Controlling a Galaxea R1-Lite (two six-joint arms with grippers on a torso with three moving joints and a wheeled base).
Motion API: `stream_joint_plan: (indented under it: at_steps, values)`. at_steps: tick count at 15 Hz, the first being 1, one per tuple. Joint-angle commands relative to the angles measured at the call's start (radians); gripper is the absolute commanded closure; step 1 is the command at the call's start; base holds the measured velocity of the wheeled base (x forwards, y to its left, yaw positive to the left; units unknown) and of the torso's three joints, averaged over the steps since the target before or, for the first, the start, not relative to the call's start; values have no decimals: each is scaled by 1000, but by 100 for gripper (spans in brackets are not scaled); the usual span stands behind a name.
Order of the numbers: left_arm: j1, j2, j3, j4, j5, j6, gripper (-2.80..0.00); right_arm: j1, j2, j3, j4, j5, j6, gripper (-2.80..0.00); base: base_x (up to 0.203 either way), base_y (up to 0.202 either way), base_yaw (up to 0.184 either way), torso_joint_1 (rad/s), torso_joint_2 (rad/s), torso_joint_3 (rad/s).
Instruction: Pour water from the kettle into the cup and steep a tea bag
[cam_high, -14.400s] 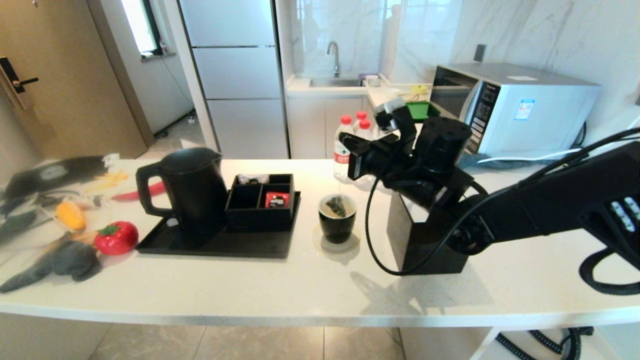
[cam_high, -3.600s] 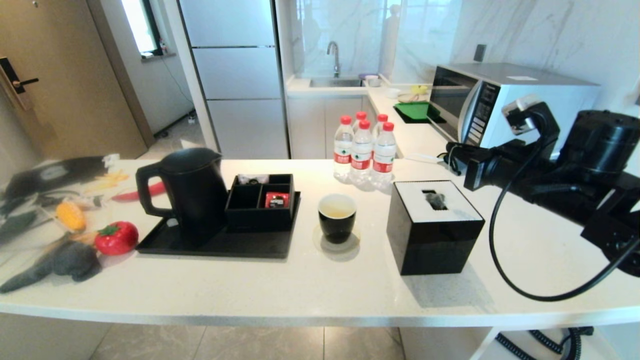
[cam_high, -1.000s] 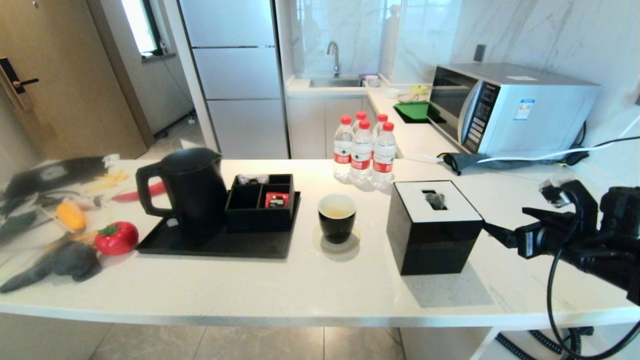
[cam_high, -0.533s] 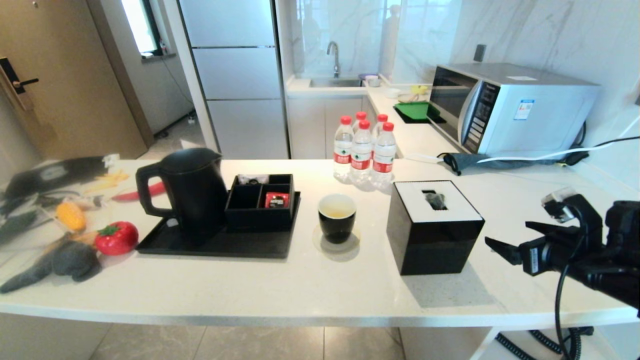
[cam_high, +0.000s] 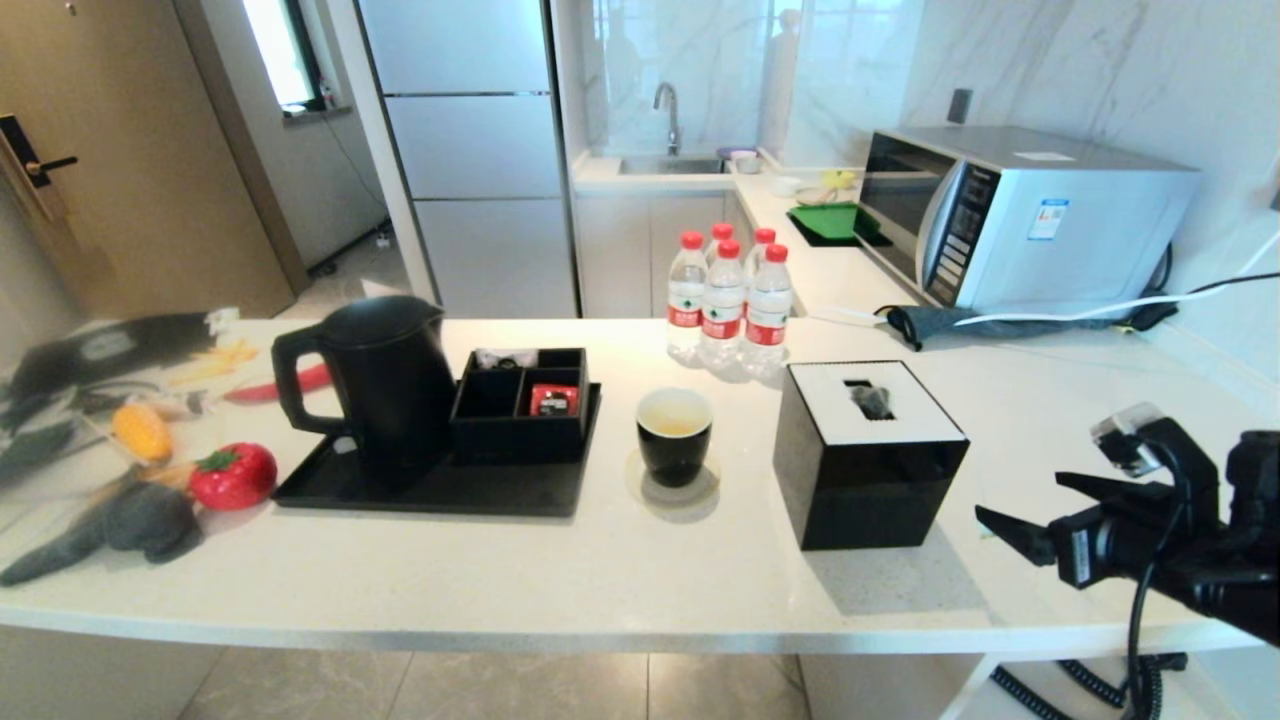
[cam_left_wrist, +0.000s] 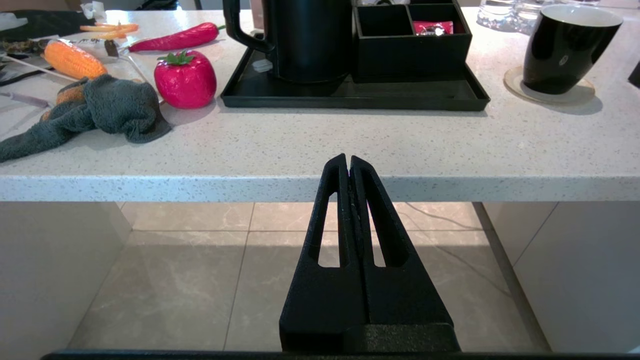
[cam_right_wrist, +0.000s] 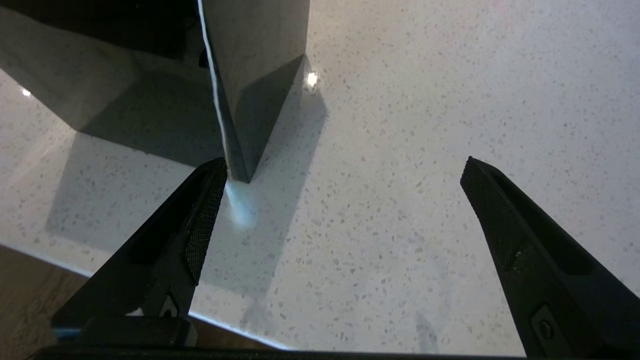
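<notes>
The matte black kettle (cam_high: 365, 385) stands on a black tray (cam_high: 440, 495) at the left of the counter, also visible in the left wrist view as kettle (cam_left_wrist: 305, 40). The black cup (cam_high: 675, 435) sits on a coaster mid-counter and holds pale yellowish water (cam_high: 673, 422). A dark tea bag (cam_high: 873, 401) lies on the white top of the black tissue box (cam_high: 865, 480). My right gripper (cam_high: 1022, 500) is open and empty, low over the counter to the right of that box. My left gripper (cam_left_wrist: 348, 162) is shut in front of the counter's front edge.
Several red-capped bottles (cam_high: 725, 300) stand behind the cup. A microwave (cam_high: 1020, 215) is at the back right. A black organiser holding a red packet (cam_high: 553, 400) sits on the tray. A toy tomato (cam_high: 232, 475), corn (cam_high: 140, 430) and a grey cloth (cam_high: 130, 520) lie far left.
The tea bag went from the cup to the tissue box top. My right gripper has since let go, swung right and sunk toward the counter's right front edge.
</notes>
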Motion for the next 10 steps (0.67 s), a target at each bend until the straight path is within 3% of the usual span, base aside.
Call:
stream_joint_plan:
  at_steps: [1,10]
  values:
    - [0,0,0,0,1,0,0,0,-7,13,-6,2,-2,-280,0,0,0,0,0,0]
    - [0,0,0,0,1,0,0,0,-51,64,-6,36,-2,-280,0,0,0,0,0,0]
